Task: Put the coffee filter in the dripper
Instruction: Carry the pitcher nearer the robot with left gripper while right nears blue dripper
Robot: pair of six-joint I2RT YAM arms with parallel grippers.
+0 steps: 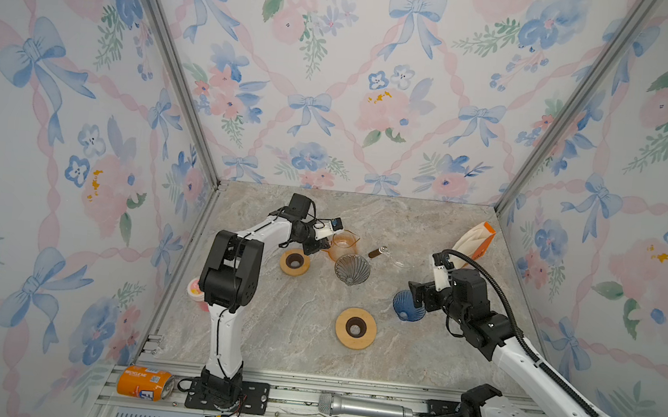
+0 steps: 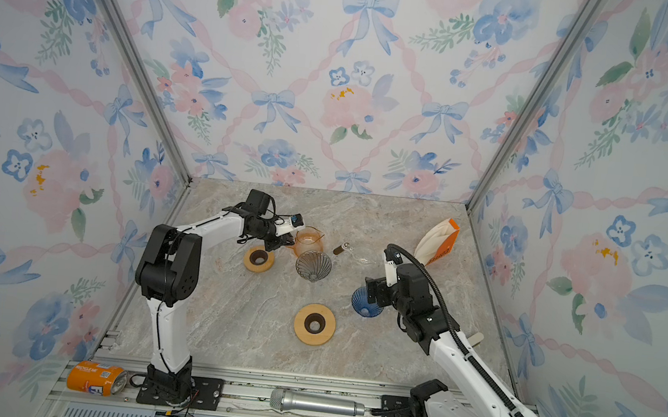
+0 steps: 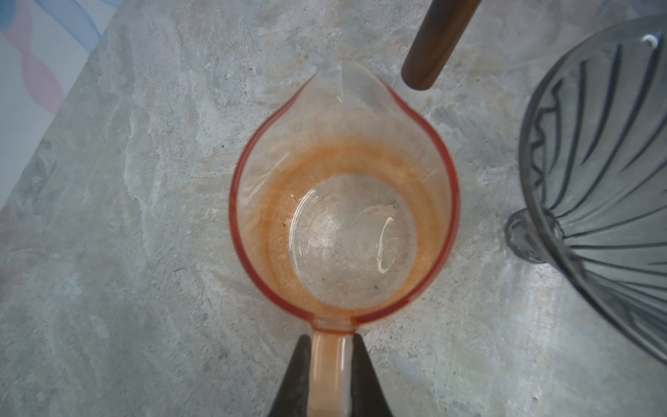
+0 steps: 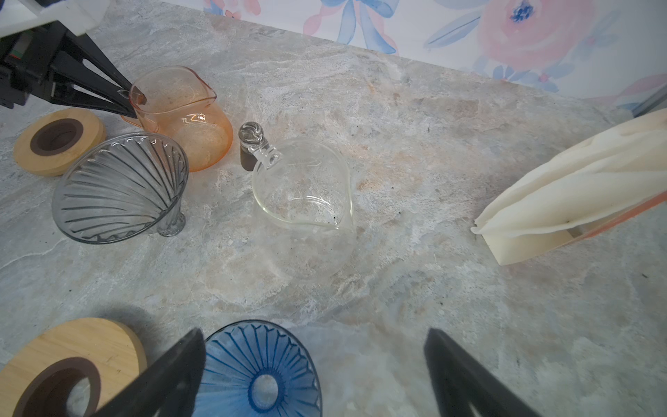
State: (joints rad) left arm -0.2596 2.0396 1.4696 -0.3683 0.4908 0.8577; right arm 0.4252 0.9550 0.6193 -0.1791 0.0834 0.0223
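Grips orange jug handle in left pincer, finger bases cut off. Holds right pincer open by blue dripper, part hidden behind finger. Finds filters in box, back right of counter, cropped by wrist view. Barely makes out clear jug from above.

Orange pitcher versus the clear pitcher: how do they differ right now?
The orange pitcher is tinted glass; the clear pitcher is colourless. The orange pitcher's handle is tinted glass too; the clear pitcher's is dark brown with a glass knob. The left claw pinches the orange pitcher's handle; nothing holds the clear pitcher. Both stand upright, empty, with pour spouts.
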